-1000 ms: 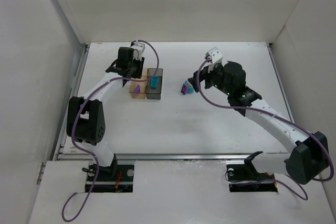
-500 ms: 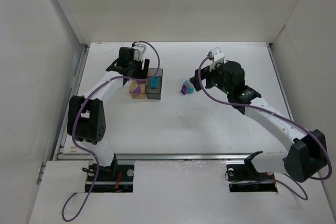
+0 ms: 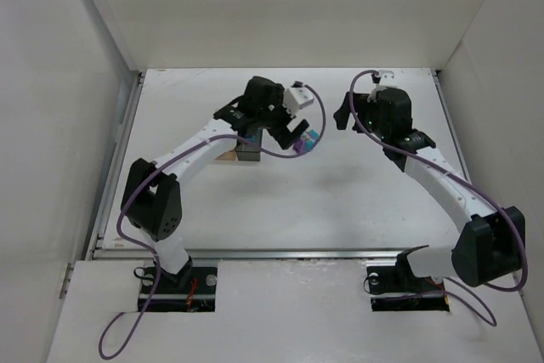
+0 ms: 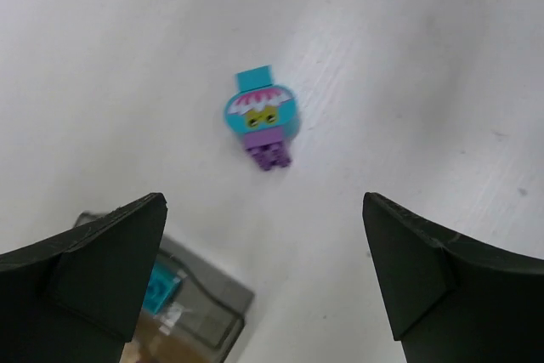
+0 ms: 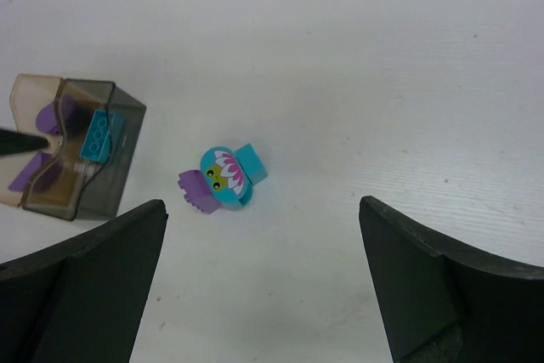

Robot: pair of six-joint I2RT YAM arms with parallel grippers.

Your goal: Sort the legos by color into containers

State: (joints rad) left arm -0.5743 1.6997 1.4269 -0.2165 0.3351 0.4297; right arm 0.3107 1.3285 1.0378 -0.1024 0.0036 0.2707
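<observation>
On the table a small cluster of legos (image 3: 308, 140) lies together: a round teal piece with a painted face (image 4: 261, 116), a purple brick (image 4: 269, 154) and a teal square brick (image 5: 251, 163). My left gripper (image 4: 263, 210) hovers just left of the cluster, open and empty. The right gripper (image 5: 262, 210), also open and empty, hangs further right of it (image 3: 347, 115). The joined containers sit left of the cluster: the amber one (image 5: 38, 138) holds purple bricks, the dark grey one (image 5: 106, 167) a teal brick (image 5: 99, 136). In the top view my left arm covers most of them.
White walls close in the table (image 3: 357, 201) on the left, back and right. The left arm's forearm (image 3: 200, 138) stretches over the containers, and the tip of one of its fingers (image 5: 17, 142) shows over the amber box in the right wrist view.
My left gripper opened and swung right from above the containers to the loose cluster. The right arm moved down and to the right, away from the cluster.
</observation>
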